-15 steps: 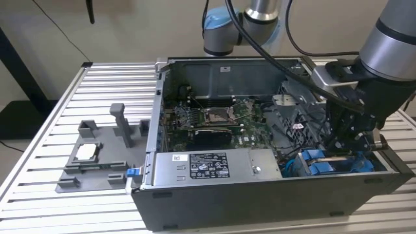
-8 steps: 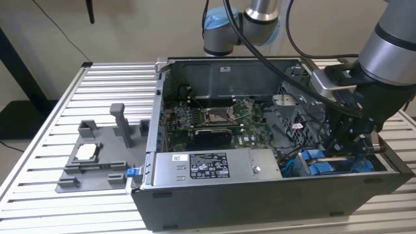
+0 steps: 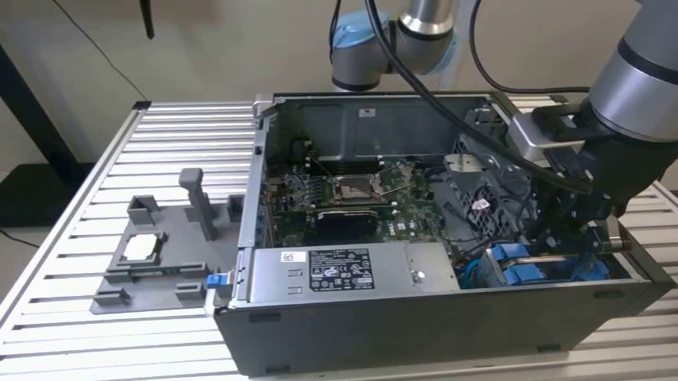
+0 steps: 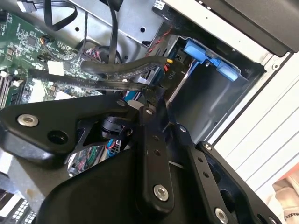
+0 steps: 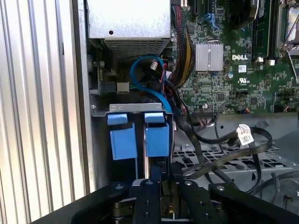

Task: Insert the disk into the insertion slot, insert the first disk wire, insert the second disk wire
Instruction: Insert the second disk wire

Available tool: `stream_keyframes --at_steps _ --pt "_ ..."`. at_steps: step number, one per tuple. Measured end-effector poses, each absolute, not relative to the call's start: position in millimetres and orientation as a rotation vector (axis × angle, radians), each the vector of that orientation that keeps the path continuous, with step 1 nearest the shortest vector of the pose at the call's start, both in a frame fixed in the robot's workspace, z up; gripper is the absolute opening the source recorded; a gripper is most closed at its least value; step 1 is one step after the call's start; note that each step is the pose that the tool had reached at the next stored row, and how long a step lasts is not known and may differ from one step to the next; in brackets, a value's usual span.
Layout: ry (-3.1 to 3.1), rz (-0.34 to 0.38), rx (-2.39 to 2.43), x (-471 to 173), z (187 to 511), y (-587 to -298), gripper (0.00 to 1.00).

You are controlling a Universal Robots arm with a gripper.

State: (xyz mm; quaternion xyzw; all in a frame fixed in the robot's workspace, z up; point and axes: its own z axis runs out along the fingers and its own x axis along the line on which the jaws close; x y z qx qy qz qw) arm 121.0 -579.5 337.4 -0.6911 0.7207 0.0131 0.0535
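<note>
The disk [image 5: 140, 137] sits in the insertion slot [image 5: 100, 109] at the front corner of the PC case [image 3: 445, 333], beside the power-supply box [image 3: 329, 274]. Its blue carrier tabs face up out of the cage and its long axis runs down into the slot, standing on edge. The gripper [image 4: 156, 105] hovers right over that cage, clamped on a black disk wire [image 4: 121, 70] whose plug hangs just above the blue frame. Motherboard [image 3: 350, 194] lies further inside the case.

You see two blue carrier tabs [image 5: 138, 135] in the drive cage [image 5: 100, 140], black cables [image 5: 219, 144] beside, green motherboard [image 5: 233, 70] beyond.
</note>
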Motion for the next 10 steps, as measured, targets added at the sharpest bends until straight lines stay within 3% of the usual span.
stream_keyframes --at_steps 10 --pt "2.214 0.064 -2.082 121.0 338.0 -585.5 0.24"
